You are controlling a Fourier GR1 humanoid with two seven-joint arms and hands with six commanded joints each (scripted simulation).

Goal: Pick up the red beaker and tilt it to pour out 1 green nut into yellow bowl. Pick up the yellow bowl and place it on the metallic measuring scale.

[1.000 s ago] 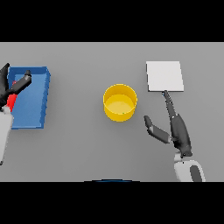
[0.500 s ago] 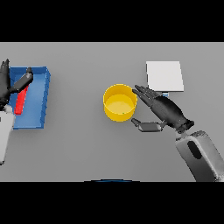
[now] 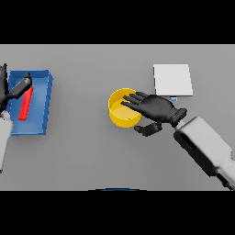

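Right robot hand, fingers spread and holding nothing, reaches over the bowl at frame centre; light and rigid, best gripped at the rim.

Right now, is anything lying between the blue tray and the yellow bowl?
No. In the head view, only bare table separates the tray from the bowl.

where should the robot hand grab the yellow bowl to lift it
Best by the rim wall on its right side, coming from the right. The yellow bowl stands upright and open-topped, so its thin wall suits a pinch. The right robot hand is already there, fingers over the rim and thumb low outside the wall. The scale lies on that same side.
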